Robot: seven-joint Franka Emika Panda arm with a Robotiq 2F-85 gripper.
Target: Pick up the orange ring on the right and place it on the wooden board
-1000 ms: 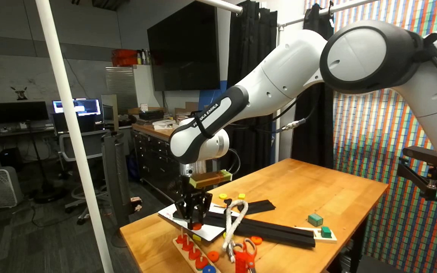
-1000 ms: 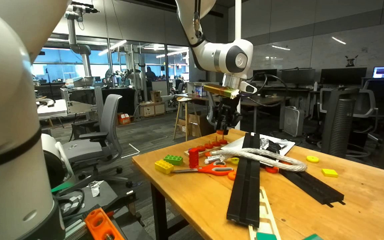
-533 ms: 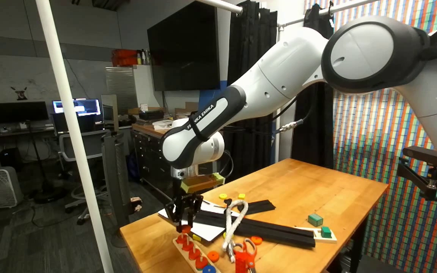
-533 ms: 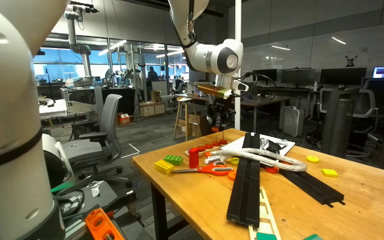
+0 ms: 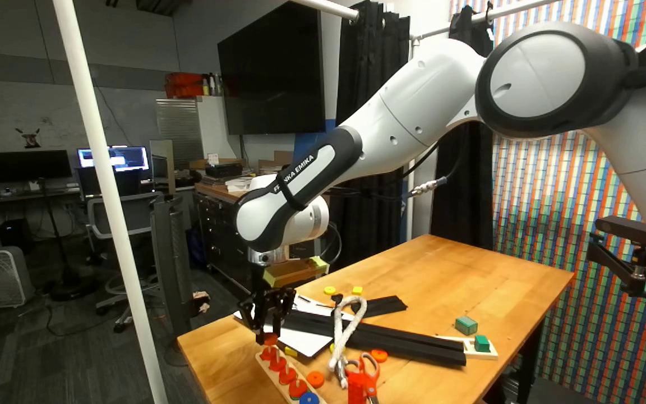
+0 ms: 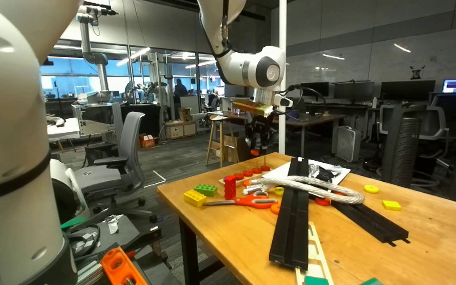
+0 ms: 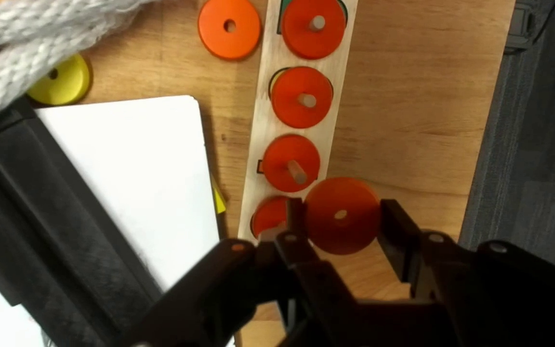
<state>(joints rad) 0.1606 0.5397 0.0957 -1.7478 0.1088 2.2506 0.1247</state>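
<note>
Wrist view: your fingers (image 7: pixel 397 230) are closed on the orange ring (image 7: pixel 342 231), holding it above the bench (image 7: pixel 412 96) near the end of the pegboard (image 7: pixel 264 126) (four red discs (image 7: pixel 289 91) on its pegs (image 7: pixel 307 100)).

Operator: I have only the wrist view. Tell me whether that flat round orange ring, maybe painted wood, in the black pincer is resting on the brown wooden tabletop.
Observer: It is not; in an exterior view the flat round orange ring hangs above the brown wooden tabletop.
Operator: Report any sharp tool lying outside my picture.
Observer: Metal scissors with orange and grey handles lie on the tabletop, the tip near a yellow rectangular plastic toy brick.
</note>
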